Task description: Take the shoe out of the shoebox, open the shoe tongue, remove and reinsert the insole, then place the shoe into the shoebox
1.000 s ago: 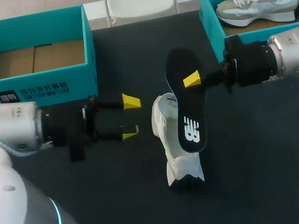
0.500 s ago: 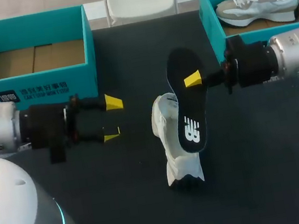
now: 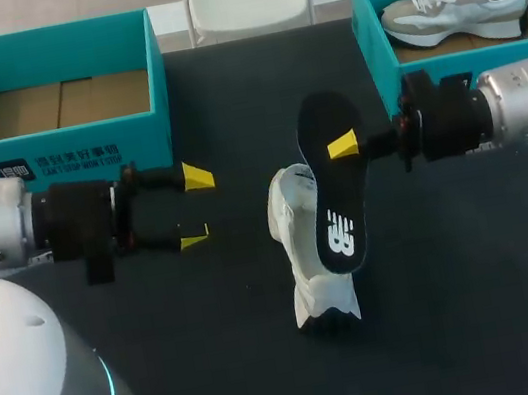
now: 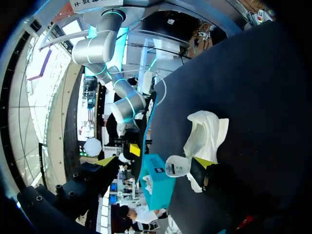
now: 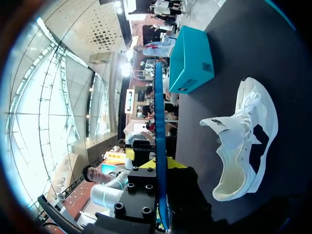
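Now: R gripper (image 3: 341, 144) clamped on white-logo insole (image 3: 333, 208); L gripper (image 3: 195, 207) fingers apart.

A black table (image 3: 221, 367) fills the view, matte and perhaps cloth-covered, evenly lit, with its far edge at 12 o'clock.

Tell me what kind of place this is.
Probably a robot workbench set up for shoe-handling trials: a black table with two teal shoeboxes, a white shoe on it, and the right gripper holding its insole.
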Controlling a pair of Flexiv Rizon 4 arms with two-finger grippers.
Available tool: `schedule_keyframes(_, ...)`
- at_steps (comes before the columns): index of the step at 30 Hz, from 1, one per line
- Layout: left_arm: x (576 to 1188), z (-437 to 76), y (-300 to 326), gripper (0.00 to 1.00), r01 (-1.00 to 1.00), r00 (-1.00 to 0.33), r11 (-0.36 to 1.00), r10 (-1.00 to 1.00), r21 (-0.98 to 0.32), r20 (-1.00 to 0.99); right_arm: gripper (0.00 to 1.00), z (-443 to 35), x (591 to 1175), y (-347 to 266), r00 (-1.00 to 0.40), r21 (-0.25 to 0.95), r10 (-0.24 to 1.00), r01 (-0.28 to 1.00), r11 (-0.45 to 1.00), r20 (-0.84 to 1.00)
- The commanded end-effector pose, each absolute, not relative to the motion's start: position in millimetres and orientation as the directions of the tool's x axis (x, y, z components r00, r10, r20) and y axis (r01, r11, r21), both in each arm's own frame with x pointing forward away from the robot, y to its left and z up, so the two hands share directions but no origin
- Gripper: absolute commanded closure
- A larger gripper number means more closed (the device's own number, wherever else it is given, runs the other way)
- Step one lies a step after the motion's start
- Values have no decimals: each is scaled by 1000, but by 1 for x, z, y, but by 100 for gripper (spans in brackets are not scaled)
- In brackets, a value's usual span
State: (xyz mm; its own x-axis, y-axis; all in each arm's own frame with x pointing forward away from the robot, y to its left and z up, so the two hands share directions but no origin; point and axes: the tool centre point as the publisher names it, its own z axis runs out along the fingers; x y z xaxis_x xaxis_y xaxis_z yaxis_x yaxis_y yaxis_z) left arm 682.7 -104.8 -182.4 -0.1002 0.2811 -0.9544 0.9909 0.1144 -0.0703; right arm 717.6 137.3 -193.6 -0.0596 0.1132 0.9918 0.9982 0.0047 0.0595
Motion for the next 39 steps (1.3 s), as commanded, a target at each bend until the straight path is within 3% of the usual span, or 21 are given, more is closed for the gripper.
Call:
schedule_keyframes(1, 702, -167, -130, 0, 974, -213, 186, 549, -130, -808, 100, -196, 718, 140, -52, 51, 122, 999, 8, 991)
schedule_keyframes(12, 723, -154, -160, 0, 958, -285, 267, 844, -106, -454, 100, -198, 721, 145, -49, 48, 133, 999, 10, 990)
schedule_keyframes(15, 723, -156, -167, 0, 972, -233, 228, 905, -58, -355, 100, -198, 721, 146, -49, 49, 133, 999, 7, 990)
schedule_keyframes(31, 723, -156, -167, 0, 972, -233, 228, 905, -58, -355, 100, -201, 720, 151, -38, 34, 133, 999, 26, 990)
schedule_keyframes(34, 723, -152, -181, 0, 975, -223, 211, 940, -72, -258, 100, -201, 719, 152, -41, 37, 133, 999, 33, 990)
schedule_keyframes(39, 724, -144, -200, 0, 977, -213, 215, 974, 14, -75, 100, -198, 720, 154, -48, 41, 153, 998, 53, 987)
